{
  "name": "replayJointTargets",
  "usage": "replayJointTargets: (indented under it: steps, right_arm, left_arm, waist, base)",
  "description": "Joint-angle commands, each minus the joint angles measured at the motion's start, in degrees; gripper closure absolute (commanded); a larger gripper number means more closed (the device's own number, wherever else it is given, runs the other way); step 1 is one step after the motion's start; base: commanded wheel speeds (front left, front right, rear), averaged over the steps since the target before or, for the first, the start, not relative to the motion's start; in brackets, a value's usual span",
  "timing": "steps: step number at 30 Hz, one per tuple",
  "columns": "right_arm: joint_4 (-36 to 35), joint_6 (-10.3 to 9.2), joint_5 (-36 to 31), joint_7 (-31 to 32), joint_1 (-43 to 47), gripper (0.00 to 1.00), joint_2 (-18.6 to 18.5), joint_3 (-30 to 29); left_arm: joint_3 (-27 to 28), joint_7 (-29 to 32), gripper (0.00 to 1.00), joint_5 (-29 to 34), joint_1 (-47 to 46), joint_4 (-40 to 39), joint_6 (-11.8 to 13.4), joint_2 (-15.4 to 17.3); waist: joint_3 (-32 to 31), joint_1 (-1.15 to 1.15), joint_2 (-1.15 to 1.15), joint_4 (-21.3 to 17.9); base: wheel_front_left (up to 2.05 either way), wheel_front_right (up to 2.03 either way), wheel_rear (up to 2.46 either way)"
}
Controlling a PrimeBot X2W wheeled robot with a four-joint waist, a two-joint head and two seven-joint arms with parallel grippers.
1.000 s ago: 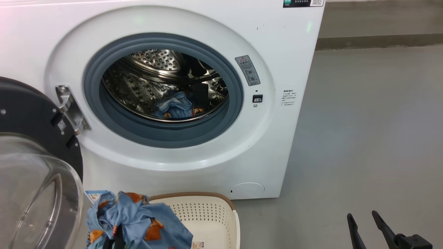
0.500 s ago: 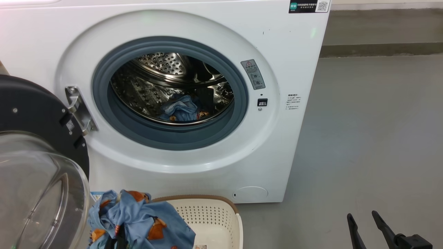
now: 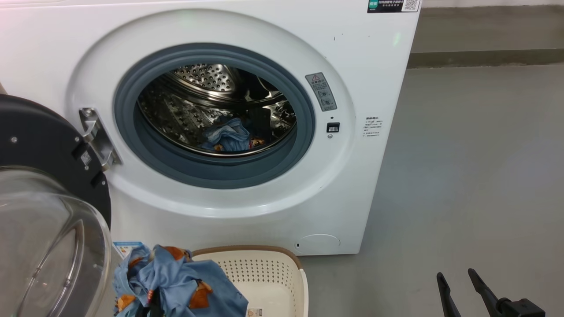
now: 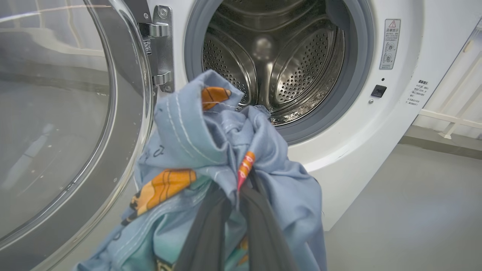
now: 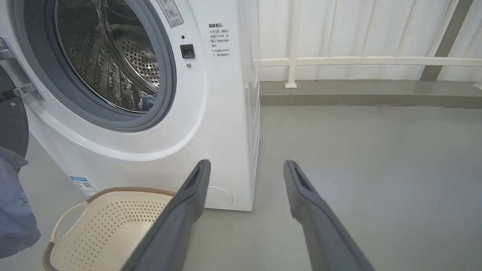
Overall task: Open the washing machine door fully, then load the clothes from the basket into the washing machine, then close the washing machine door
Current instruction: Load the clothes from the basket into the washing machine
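White steel fronts your head view: the washing machine [image 3: 365, 66] stands with the washing machine door [image 3: 39, 141] wide open at its left, glass bowl facing you. One piece of the clothes [image 3: 227, 137] lies inside its drum [image 3: 207, 79]. A second bundle [image 3: 176, 281] hangs low in front of it, over the left end of the basket [image 3: 273, 266], which sits on the floor [image 3: 462, 154] close to its base. Your right gripper [image 3: 455, 274] hovers off its right corner, jaws wide and empty.

In your left wrist view, the left gripper [image 4: 241, 188] has its jaws pinched narrow on that blue bundle, which is raised before the machine's opening, just beside the door glass.

In your right wrist view, the spread fingers [image 5: 180, 210] point toward the machine's lower right corner, and the basket's perforated inside shows at its foot.
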Motion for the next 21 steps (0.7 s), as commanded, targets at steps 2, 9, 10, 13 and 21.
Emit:
replayJointTargets:
  steps: [2,9,10,13,21]
  right_arm:
    - [-1.3,0.09,0.6,-0.3,-1.1,0.0,-0.3,1.5]
    - [-1.2,0.09,0.7,-0.3,-1.8,0.0,0.1,1.8]
    - [-1.3,0.09,0.7,-0.3,-1.9,0.0,0.1,1.7]
    - [-1.4,0.09,0.6,-0.3,-2.3,0.0,0.4,1.9]
    - [-1.5,0.09,0.6,-0.3,-2.9,0.0,0.9,2.0]
  left_arm:
    - [1.3,-0.4,1.0,-0.5,-2.4,-1.8,0.7,0.3]
    - [0.5,-0.5,1.0,-1.0,-4.0,-1.1,0.7,0.3]
    - [0.4,-0.5,1.0,-0.9,-4.3,-0.9,0.8,0.3]
    - [0.5,-0.5,1.0,-0.8,-5.5,-0.2,0.9,0.5]
    - [1.8,-0.6,1.0,-0.9,-10.2,3.0,1.0,1.3]
  waist:
    - [0.5,0.0,0.0,-0.8]
    - [1.5,0.0,0.0,-3.7]
    - [1.7,0.0,0.0,-4.2]
    - [2.5,0.0,0.0,-6.1]
    - [4.8,0.0,0.0,-10.3]
  base:
    - [0.0,0.0,0.0]
    - [0.0,0.0,0.0]
    - [0.0,0.0,0.0]
    - [0.0,0.0,0.0]
    - [0.0,0.0,0.0]
